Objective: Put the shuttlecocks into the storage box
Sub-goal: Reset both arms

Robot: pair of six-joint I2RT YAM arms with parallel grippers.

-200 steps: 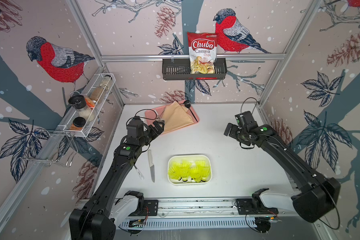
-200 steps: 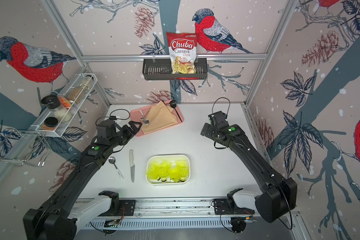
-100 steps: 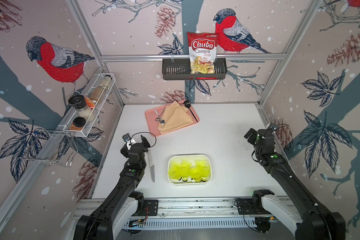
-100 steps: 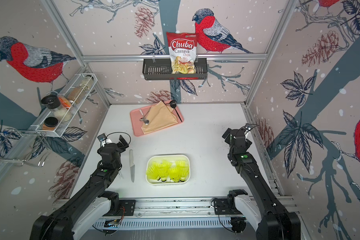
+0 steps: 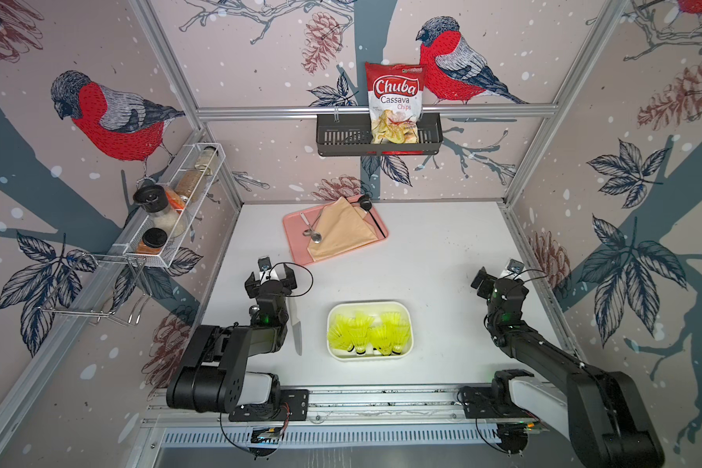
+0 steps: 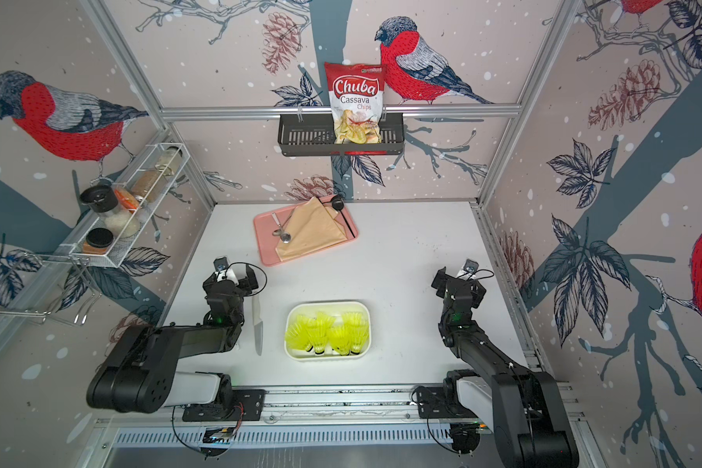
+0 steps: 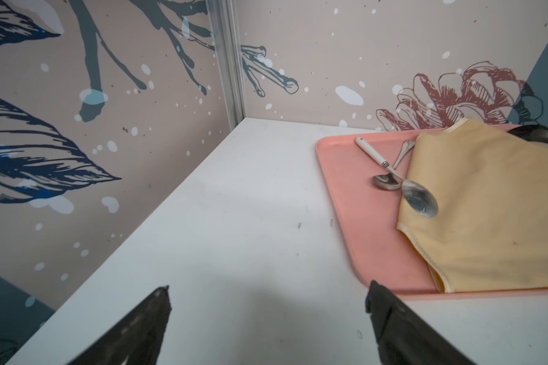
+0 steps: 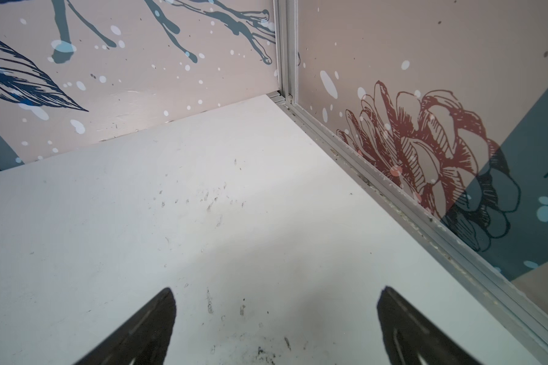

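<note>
- Shuttlecocks [image 5: 367, 330]: neon yellow-green, heaped inside the storage box [image 5: 369, 304]; none seen loose on the worktop [image 5: 434, 259] in both top views.
- Storage box: stands at the front middle of the worktop, between the two arms, touched by neither.
- Progress: judged done, or all but done; nothing left to gather as far as shown.
- Left fingers [image 7: 140, 328]: spread wide, empty, over bare worktop just short of the pink tray [image 7: 345, 196].
- Right fingers [image 8: 146, 328]: spread wide, empty, facing the bare far right corner.
- Knife [image 5: 296, 328]: lies flat beside the left arm, apart from the box.
- Change from a second earlier: both arms, then stretched toward the back of the worktop, now folded back near the front rail; fingers as wide as before; box and contents unmoved.
</note>
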